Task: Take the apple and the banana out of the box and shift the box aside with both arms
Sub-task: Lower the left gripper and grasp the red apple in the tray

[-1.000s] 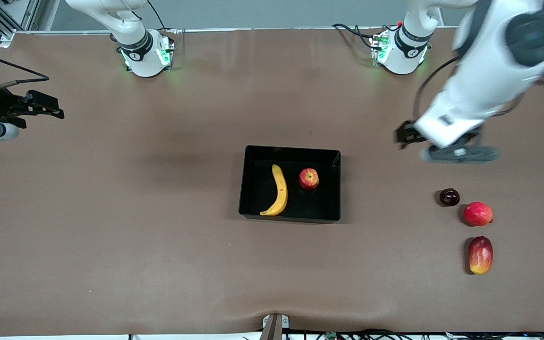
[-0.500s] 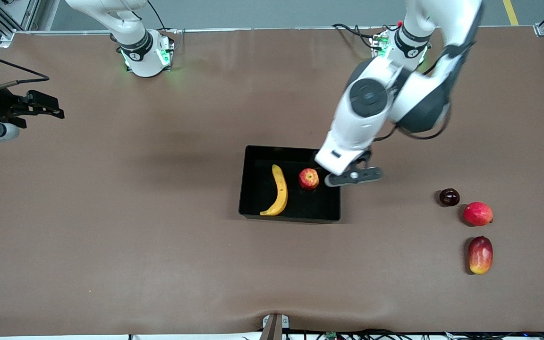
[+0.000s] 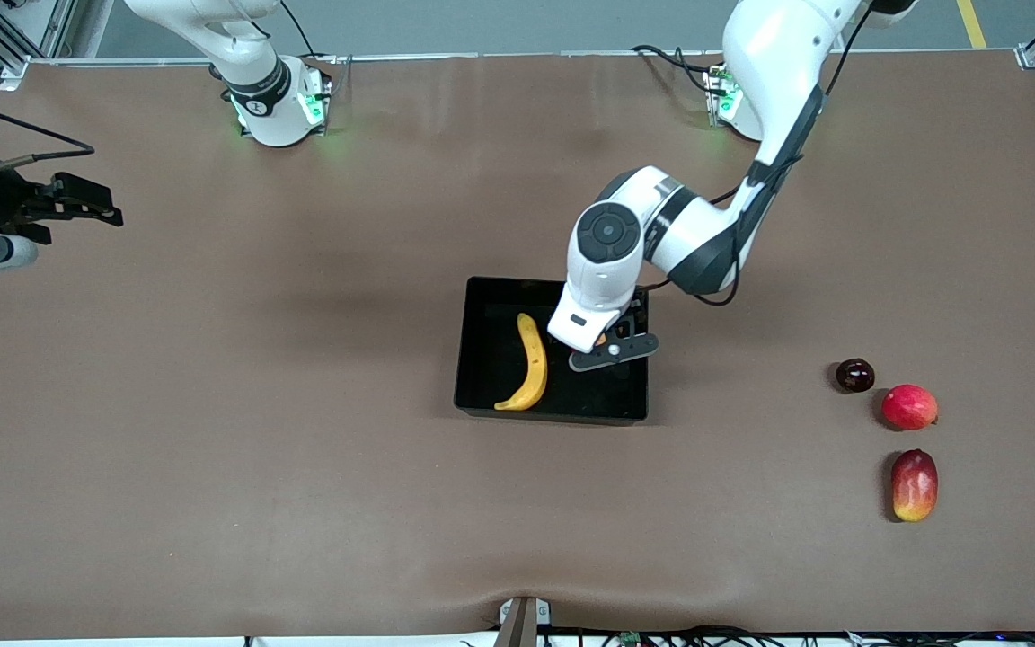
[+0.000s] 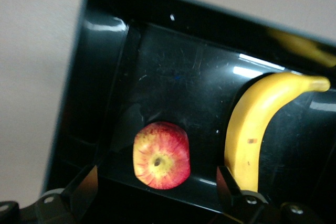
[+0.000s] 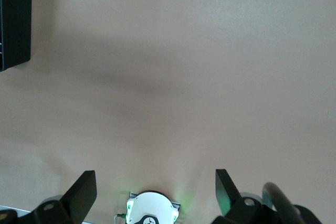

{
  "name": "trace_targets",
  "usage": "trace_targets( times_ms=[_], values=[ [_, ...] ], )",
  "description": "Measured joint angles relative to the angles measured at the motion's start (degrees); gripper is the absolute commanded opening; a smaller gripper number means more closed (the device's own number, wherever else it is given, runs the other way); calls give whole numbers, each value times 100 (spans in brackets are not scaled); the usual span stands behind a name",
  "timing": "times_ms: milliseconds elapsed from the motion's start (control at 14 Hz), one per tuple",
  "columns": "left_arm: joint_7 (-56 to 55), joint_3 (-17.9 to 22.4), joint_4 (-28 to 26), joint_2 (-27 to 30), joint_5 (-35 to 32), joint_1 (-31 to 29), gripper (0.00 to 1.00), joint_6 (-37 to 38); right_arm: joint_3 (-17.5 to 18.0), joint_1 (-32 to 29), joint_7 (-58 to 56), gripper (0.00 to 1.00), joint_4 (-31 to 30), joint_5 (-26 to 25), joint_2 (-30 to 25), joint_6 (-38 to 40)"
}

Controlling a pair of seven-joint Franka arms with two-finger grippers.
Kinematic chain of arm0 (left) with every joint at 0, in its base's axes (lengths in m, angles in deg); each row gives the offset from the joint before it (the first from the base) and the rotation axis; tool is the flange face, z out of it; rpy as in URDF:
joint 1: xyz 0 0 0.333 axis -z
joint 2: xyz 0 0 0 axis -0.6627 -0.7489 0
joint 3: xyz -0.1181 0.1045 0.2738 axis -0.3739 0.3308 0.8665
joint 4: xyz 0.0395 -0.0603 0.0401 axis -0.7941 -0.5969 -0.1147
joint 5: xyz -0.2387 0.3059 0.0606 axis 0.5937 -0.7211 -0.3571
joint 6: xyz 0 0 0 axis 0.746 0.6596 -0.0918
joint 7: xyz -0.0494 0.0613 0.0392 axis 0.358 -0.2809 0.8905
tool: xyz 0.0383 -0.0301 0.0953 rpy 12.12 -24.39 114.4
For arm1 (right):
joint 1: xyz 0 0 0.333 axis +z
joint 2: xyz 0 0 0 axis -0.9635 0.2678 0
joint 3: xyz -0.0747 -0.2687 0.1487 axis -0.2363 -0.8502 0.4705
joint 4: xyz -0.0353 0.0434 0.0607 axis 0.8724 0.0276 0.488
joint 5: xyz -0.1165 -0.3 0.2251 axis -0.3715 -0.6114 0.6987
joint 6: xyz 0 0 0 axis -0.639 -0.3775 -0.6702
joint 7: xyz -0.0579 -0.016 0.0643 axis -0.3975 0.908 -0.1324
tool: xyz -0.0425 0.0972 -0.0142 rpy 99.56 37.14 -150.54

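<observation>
While the right claw (image 3: 77, 202) waits spread, the left claw (image 4: 157, 192) hangs wide, empty, over the apple (image 4: 161, 155).

The left arm is reaching out from its base and bending down at the elbow. Its wrist is pointing down, and the left gripper (image 4: 157, 203) is hanging low with its two fingers (image 4: 81, 192) spread wide apart. The right arm is waiting at its end of the table, and the right gripper (image 5: 156, 195) is holding its fingers wide too

A brown-covered table (image 3: 302, 431) fills the room (grey floor along its top edge).
</observation>
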Motion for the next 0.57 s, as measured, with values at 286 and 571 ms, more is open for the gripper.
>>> trace_targets(
  times_ms=[286, 571],
  values=[
    [-1, 1, -61, -427, -23, 31, 100, -298, -2, -1, 0, 100, 0, 0, 29, 4],
    [-1, 1, -126, -525, -102, 31, 29, -332, -7, -2, 1, 100, 0, 0, 41, 14]
  ],
)
